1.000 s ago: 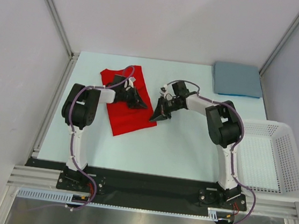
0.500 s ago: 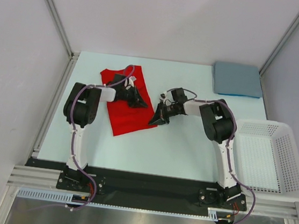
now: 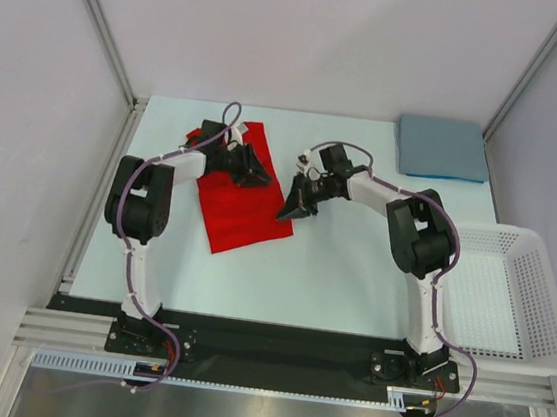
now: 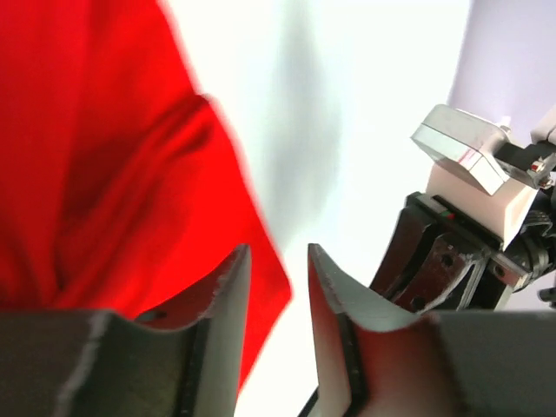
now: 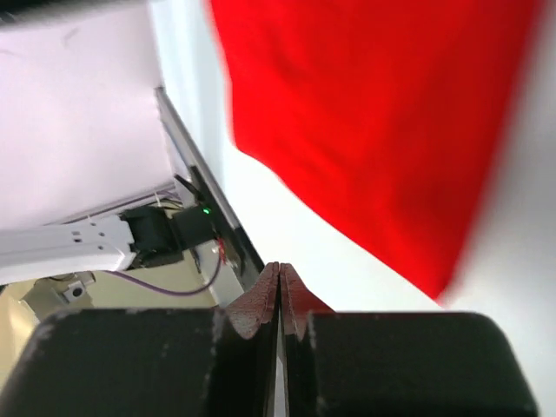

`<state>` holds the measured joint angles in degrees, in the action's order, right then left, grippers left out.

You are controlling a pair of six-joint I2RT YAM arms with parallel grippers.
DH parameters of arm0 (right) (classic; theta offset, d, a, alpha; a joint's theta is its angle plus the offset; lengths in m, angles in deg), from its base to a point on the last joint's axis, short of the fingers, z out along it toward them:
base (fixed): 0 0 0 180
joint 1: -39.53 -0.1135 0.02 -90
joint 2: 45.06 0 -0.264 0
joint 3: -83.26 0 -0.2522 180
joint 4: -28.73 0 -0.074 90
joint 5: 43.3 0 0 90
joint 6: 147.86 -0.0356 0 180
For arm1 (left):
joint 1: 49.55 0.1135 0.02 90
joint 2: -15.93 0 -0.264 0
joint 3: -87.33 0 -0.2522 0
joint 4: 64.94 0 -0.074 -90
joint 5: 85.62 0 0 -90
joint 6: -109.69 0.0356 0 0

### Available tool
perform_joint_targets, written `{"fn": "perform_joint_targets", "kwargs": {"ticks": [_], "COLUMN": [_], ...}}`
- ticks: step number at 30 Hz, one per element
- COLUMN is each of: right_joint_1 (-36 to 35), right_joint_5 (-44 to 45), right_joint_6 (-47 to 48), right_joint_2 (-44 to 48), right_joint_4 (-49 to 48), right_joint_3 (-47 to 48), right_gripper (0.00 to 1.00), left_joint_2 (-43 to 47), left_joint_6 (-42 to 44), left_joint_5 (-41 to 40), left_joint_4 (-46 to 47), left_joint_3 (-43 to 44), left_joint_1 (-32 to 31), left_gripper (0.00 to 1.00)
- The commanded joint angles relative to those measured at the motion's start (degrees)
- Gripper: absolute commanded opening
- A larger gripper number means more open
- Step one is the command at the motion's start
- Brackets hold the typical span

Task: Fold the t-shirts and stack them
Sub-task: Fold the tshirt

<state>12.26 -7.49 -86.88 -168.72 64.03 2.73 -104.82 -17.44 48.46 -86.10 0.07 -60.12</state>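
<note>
A red t-shirt point(image 3: 242, 204) lies partly folded on the table at the left of centre. It fills the left of the left wrist view point(image 4: 104, 156) and the top of the right wrist view point(image 5: 382, 113). My left gripper point(image 3: 255, 169) is open over the shirt's far part, and its jaws point(image 4: 276, 261) hold nothing. My right gripper point(image 3: 294, 205) is at the shirt's right edge. Its jaws point(image 5: 280, 271) are shut with no cloth showing between them. A folded blue t-shirt point(image 3: 442, 148) lies at the back right.
A white mesh basket point(image 3: 544, 261) stands at the table's right edge. Grey frame posts rise at the back corners. The right arm's wrist point(image 4: 469, 217) shows close by in the left wrist view.
My left gripper has moved toward the far edge over the shirt. The shirt's far left part now looks narrower. My right gripper has stayed at the shirt's right edge.
</note>
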Motion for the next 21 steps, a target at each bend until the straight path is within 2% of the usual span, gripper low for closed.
{"fn": "perform_joint_targets", "kwargs": {"ticks": [1, 6, 9, 15, 21], "right_joint_1": [-3.66, -7.09, -8.77, -10.00, -9.82], "right_joint_5": [-0.12, 0.05, 1.19, 3.22, 4.80], "right_joint_6": [-4.81, -17.62, -19.93, -16.87, -6.94], "right_joint_2": [-1.93, -9.66, -11.78, -11.61, -6.70], "right_joint_4": [-3.86, -16.41, -19.07, -19.08, -12.59], "right_joint_3": [7.79, 11.93, 12.37, 5.18, -4.40], "right_gripper": [0.06, 0.05, 0.05, 0.05, 0.05], "left_joint_2": [7.45, 5.80, -0.07, -4.67, -5.73], "left_joint_6": [2.32, 4.42, 8.73, 8.56, 10.23], "left_joint_5": [2.77, 2.33, 0.40, -0.04, -2.32], "left_joint_4": [-0.34, 1.41, -1.46, -0.51, -1.74], "left_joint_3": [0.31, -6.89, -5.43, -4.01, -4.45], "left_joint_1": [1.51, 3.44, 4.67, 6.35, 6.61], "left_gripper": [0.36, 0.27, 0.22, 0.20, 0.18]}}
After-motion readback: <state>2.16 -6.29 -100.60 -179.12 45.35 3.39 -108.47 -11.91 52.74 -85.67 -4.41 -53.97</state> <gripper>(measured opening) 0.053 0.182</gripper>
